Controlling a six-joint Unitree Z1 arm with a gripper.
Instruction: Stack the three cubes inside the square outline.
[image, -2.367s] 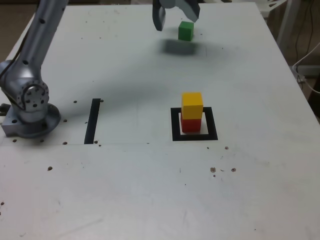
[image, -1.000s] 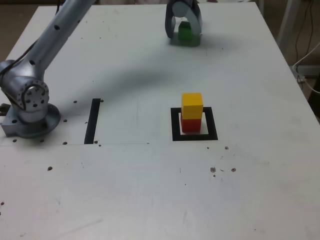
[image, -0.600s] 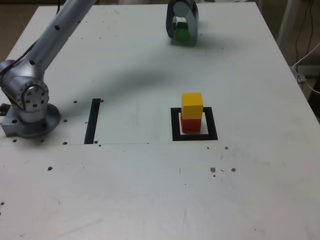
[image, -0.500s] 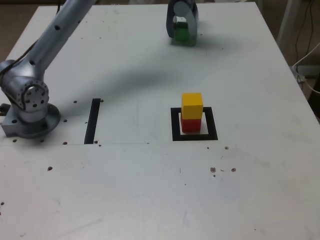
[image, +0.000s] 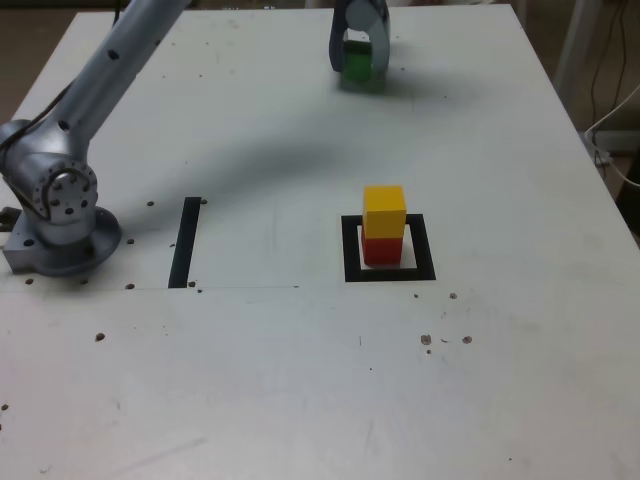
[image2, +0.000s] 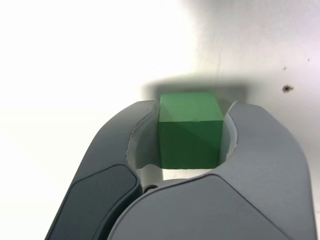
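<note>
My fingers (image: 361, 60) clamped on green cube (image2: 190, 131) at counter's (image: 300, 380) far edge. Yellow cube (image: 384, 211) sits on red cube (image: 380, 250) inside square outline (image: 388, 272).

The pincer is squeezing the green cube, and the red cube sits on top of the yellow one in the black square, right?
Not quite. The exterior view shows the yellow cube on top of the red cube in the black square. The pincer is squeezing the green cube.
</note>
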